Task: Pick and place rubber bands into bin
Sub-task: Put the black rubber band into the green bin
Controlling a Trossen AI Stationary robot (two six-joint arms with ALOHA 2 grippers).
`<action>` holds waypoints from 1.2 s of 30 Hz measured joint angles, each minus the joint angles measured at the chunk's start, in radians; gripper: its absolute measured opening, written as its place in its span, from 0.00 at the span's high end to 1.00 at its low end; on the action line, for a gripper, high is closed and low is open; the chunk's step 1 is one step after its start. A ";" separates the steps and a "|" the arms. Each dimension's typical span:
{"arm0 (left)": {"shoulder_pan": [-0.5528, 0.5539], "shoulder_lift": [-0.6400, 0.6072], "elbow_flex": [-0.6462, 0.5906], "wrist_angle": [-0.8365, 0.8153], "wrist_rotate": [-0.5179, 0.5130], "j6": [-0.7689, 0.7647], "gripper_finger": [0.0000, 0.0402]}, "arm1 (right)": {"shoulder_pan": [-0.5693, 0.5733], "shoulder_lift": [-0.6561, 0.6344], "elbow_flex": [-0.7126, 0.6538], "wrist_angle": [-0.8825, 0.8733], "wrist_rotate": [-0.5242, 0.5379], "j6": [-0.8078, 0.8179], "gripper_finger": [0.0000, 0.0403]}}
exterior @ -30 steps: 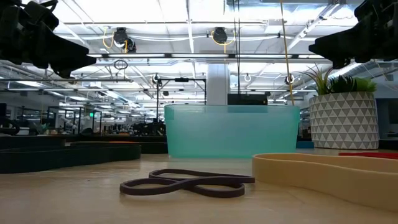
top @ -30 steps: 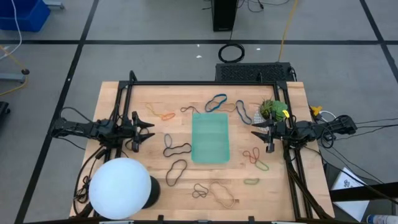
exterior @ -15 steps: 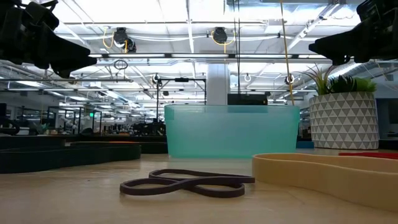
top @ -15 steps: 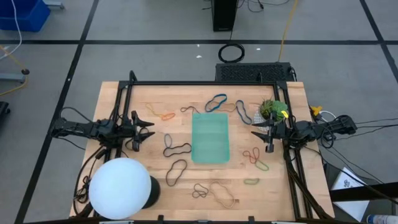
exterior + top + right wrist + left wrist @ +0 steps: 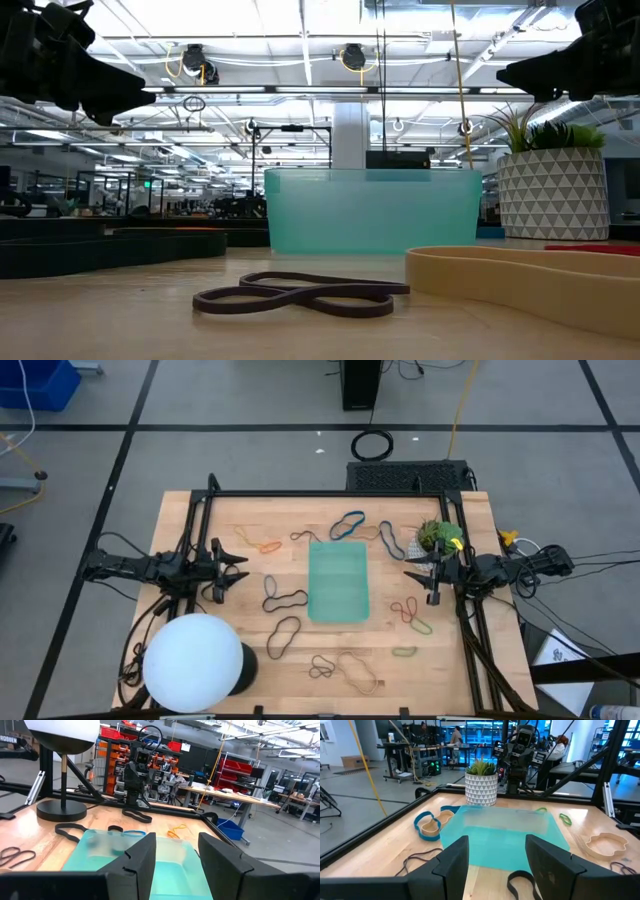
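Item 1, left arm: we record it stretched level from the left edge of the counter (image 5: 180, 525), pointing inward toward the middle. Its left end effector (image 5: 240, 570) is raised off the counter, fingers (image 5: 454, 865) spread apart with a clear gap between them, nothing gripped.

Item 2, right arm: we record it stretched level from the right edge, pointing inward, mirroring item 1. Its right end effector (image 5: 410, 576) is likewise raised, fingers (image 5: 142, 857) parted with a gap, nothing gripped.

Both: we note the 2 end effectors face each other across the middle, well apart. In the low view, they show only as dark shapes at the upper corners.
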 joint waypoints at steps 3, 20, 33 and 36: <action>0.000 0.000 0.000 0.001 0.000 -0.009 0.50 | 0.000 0.000 0.000 0.000 0.000 -0.006 0.65; 0.000 0.000 0.000 0.001 -0.016 -0.089 0.50 | 0.000 0.000 0.000 0.000 0.000 -0.031 0.65; 0.038 0.047 0.047 0.011 -0.231 -0.120 0.50 | 0.000 -0.001 -0.071 0.110 0.001 -0.079 0.65; 0.071 0.128 0.087 -0.085 -0.249 -0.193 0.50 | 0.000 0.001 -0.073 0.141 0.001 -0.104 0.65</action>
